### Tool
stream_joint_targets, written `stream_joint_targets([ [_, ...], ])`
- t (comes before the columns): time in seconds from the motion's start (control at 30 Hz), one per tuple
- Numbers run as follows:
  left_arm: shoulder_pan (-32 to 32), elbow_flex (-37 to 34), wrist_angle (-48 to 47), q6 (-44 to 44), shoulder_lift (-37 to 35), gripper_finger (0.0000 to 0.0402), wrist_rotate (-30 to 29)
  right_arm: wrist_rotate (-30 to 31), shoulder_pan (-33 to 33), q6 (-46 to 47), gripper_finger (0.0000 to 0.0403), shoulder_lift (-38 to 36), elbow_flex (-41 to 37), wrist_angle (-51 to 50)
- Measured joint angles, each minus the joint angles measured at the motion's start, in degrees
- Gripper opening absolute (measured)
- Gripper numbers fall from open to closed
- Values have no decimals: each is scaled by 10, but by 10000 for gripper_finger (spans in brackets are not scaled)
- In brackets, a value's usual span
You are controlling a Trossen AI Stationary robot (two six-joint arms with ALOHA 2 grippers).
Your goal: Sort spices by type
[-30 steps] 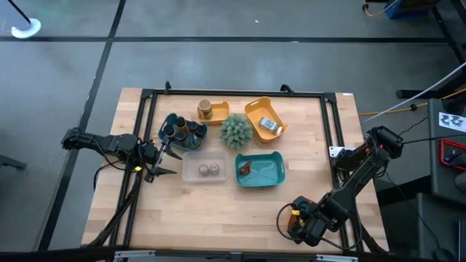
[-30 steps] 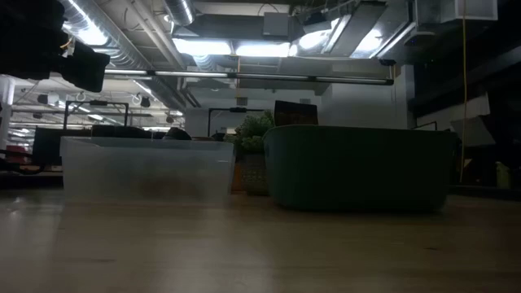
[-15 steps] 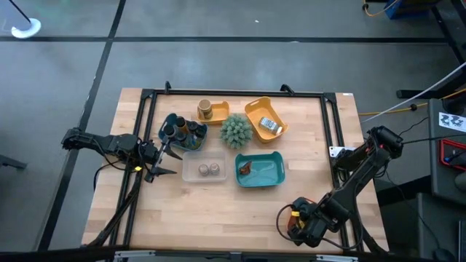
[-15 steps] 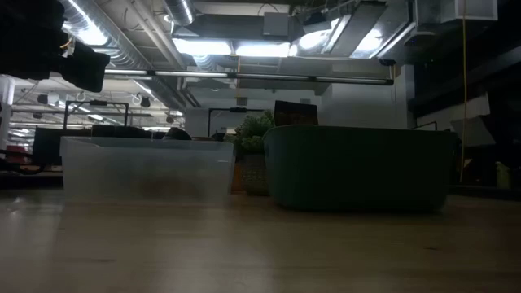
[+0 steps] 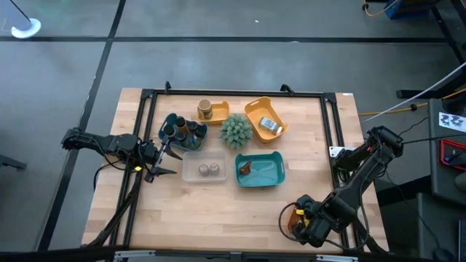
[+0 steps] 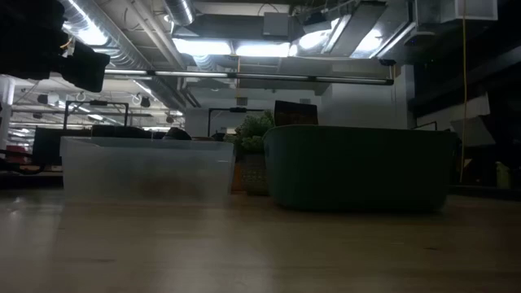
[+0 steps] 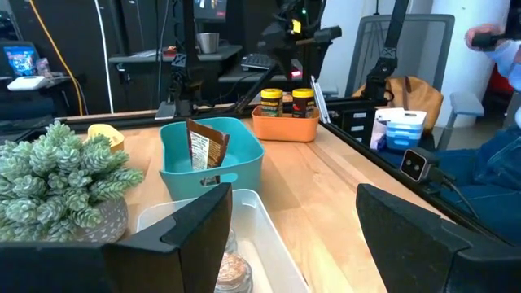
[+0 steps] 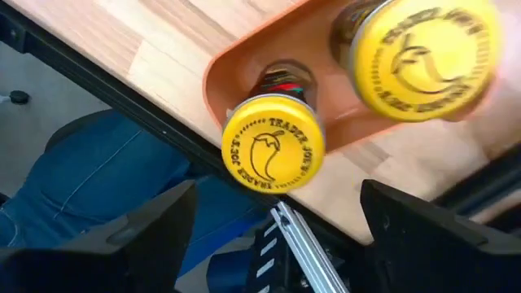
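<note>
Wooden desk; right claw released over yellow-lidded jars in orange tray; advise centring on one lid before clenching; left claw released, idle.

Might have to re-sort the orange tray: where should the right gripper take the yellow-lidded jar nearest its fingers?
Best across its round lid, from straight above: the yellow-lidded jar stands upright in the orange tray, lid up, tray wall close beside its body. The right gripper hangs open above it.
</note>
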Motion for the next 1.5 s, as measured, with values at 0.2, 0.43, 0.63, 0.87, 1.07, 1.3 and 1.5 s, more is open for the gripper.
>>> stream_joint_targets([
  [0.2,0,0,0,0,0,251,0,97,0,-96,344,0,54,-82],
  [0.43,0,0,0,1,0,251,0,219,0,-172,344,0,135,-183],
  [0.63,0,0,0,1,0,251,0,381,0,-242,344,0,206,-253],
  [0.87,0,0,0,2,0,251,0,531,-26,-328,344,-25,242,-278],
  [1.07,0,0,0,2,0,251,0,533,-111,-392,344,-56,242,-278],
  [1.3,0,0,0,0,0,251,0,524,-219,-535,344,-63,241,-249],
  [1.5,0,0,0,0,0,251,0,455,-307,-713,344,-63,223,-124],
])
